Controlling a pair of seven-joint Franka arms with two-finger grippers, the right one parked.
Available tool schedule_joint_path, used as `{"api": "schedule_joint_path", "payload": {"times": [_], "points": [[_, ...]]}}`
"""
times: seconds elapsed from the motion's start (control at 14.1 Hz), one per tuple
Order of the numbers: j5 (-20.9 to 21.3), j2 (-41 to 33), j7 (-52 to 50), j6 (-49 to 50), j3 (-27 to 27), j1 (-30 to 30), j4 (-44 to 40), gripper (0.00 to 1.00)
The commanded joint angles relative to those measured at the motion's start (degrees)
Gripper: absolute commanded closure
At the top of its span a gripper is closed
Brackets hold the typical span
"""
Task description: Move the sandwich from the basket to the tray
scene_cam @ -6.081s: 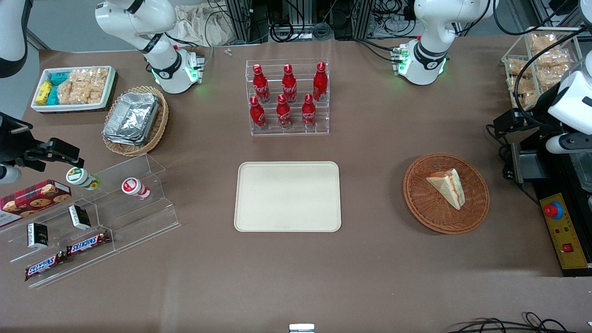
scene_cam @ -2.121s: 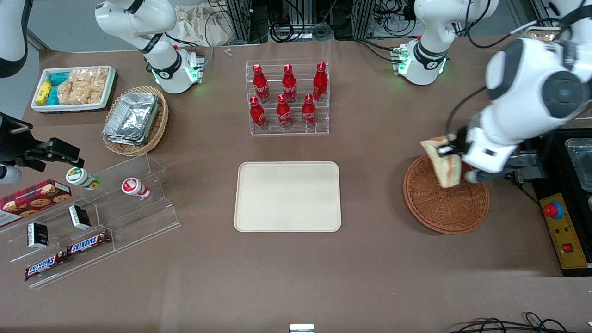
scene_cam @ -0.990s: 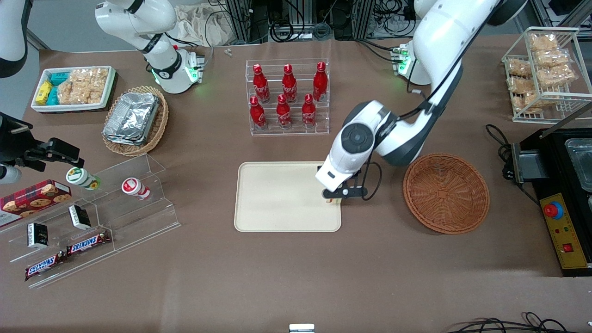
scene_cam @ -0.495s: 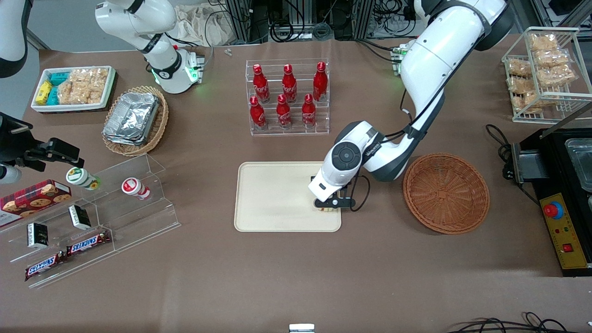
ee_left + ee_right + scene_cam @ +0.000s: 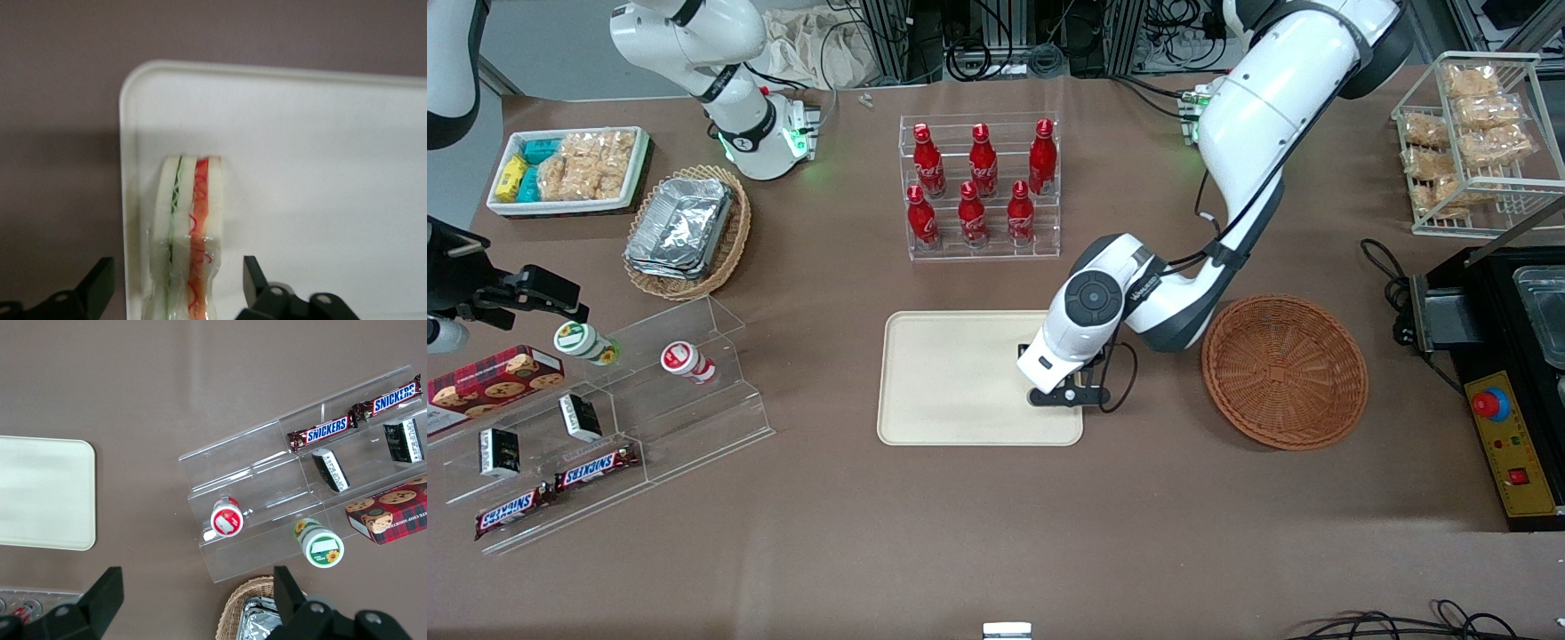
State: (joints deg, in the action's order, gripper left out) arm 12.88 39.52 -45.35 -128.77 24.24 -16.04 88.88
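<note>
Cream-beige and flat, the tray [image 5: 960, 378] sits at the centre of the front view on the brown table [image 5: 996, 533]. The gripper [image 5: 1064, 396] hangs over the tray's right part, close to its right rim and lower right corner. The arm's white wrist covers what lies below it, so the sandwich does not show in this view. The tray's whole left stretch is bare. To the right of centre the reddish-brown basket [image 5: 1284, 372] stands apart from the tray, with a strip of table between the two. Above the tray in the frame a clear rack of red bottles [image 5: 980, 188] stands well apart from it. The lower part of the frame is wide open table.

From the left wrist camera, the sandwich [image 5: 187, 230] stands on its edge on the tray [image 5: 320, 167], its green and red-orange filling facing the camera. It lies just beside one short rim and near a rounded corner. The gripper [image 5: 177, 293] is spread: one dark finger [image 5: 97, 287] and the other [image 5: 257, 283] stand apart on either side of the sandwich, neither pressing it.

From the right wrist camera, a tray corner [image 5: 43, 493] shows with bare table around it.
</note>
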Motion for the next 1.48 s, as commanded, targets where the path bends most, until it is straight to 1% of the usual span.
{"api": "schedule_joint_path", "payload": {"times": [0.0, 0.14, 0.21, 0.42, 0.49, 0.57, 0.78, 0.92, 0.99, 1.06, 1.13, 1.2, 1.34, 1.41], "points": [[0.57, -8.22, -0.27, 8.76, 0.19, 4.24, -0.63, 0.0], [-0.65, -12.34, 1.22, 15.88, 0.11, 4.61, -2.39, 0.0], [-2.31, -14.8, 3.84, 20.27, -0.15, 4.7, -2.66, 0.0], [-7.06, -20.96, 14.83, 30.56, 0.02, 11.89, -2.66, 0.0], [-7.42, -22.89, 17.9, 33.03, 0.02, 14.08, -2.66, 0.0], [-7.51, -24.13, 21.41, 34.62, 0.11, 16.1, -2.66, 0.0], [-10.23, -27.39, 27.24, 35.78, 0.02, 21.03, -2.39, 0.0], [-13.91, -30.63, 30.65, 37.26, -0.15, 23.76, -1.87, 0.0], [-14.19, -31.43, 33.9, 39.97, -0.07, 25.08, -1.95, 0.0], [-13.59, -33.09, 36.8, 41.57, -0.5, 25.52, -1.78, 0.0], [-13.49, -35.02, 38.31, 41.76, -3.12, 25.09, -0.65, 0.0], [-14.01, -36.52, 40.32, 42.02, -6.88, 23.78, -0.11, 0.0], [-14.11, -38.98, 45.51, 44.73, -16.36, 17.39, 0.94, 0.0], [-14.11, -40.56, 45.88, 45.18, -20.24, 14.22, 1.82, 0.0]]}}
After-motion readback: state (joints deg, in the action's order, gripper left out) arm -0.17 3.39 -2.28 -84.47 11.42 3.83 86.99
